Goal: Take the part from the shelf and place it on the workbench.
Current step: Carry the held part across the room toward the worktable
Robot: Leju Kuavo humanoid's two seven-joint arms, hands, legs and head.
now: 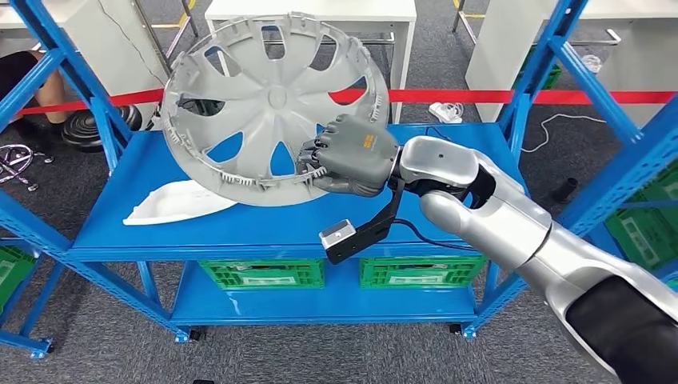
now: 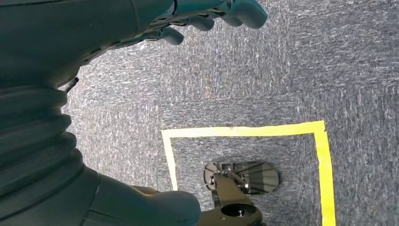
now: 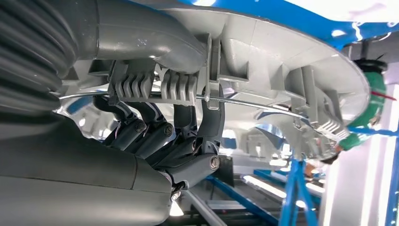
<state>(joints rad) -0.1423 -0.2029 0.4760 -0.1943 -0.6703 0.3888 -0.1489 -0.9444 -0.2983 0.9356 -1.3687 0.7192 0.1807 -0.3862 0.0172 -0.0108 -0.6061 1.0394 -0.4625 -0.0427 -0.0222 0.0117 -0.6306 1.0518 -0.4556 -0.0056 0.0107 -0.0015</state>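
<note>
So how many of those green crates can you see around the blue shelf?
4 at least: two green crates side by side on the lower shelf, one at the left edge, one at the right edge. More may be hidden.

Grey carpet (image 1: 104,352), red barrier tape (image 1: 560,97), white tables (image 1: 320,12).

No text, brand, number or sign can be read. The right hand (image 1: 349,154) carries a small orange patch on its back — too blurred to make out any marking. The green crates (image 1: 262,273) under the blue shelf (image 1: 240,228) have pale panels on their fronts — nothing on them is legible.
</note>
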